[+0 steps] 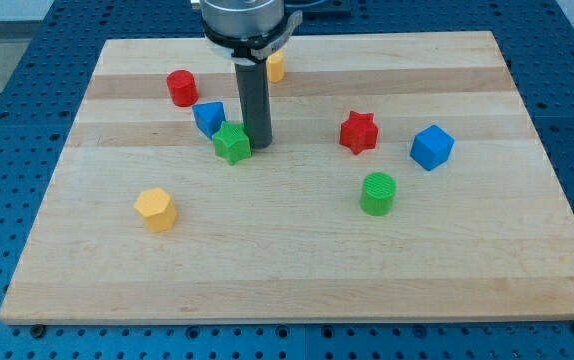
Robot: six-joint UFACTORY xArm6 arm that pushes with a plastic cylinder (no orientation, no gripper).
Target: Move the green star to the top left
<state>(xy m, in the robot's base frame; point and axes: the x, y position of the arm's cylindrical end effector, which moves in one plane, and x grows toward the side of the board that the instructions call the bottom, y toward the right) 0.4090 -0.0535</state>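
Note:
The green star (232,143) lies on the wooden board (297,250), left of centre. My tip (258,143) stands right beside it, touching or nearly touching its right side. A blue block (208,117) sits just up and left of the star, close against it. A red cylinder (181,87) lies further up and left.
A yellow block (276,67) lies behind the rod near the view's top. A red star (359,132) and a blue cube (431,147) lie at the right. A green cylinder (377,193) sits right of centre. A yellow hexagon (155,209) lies at the lower left.

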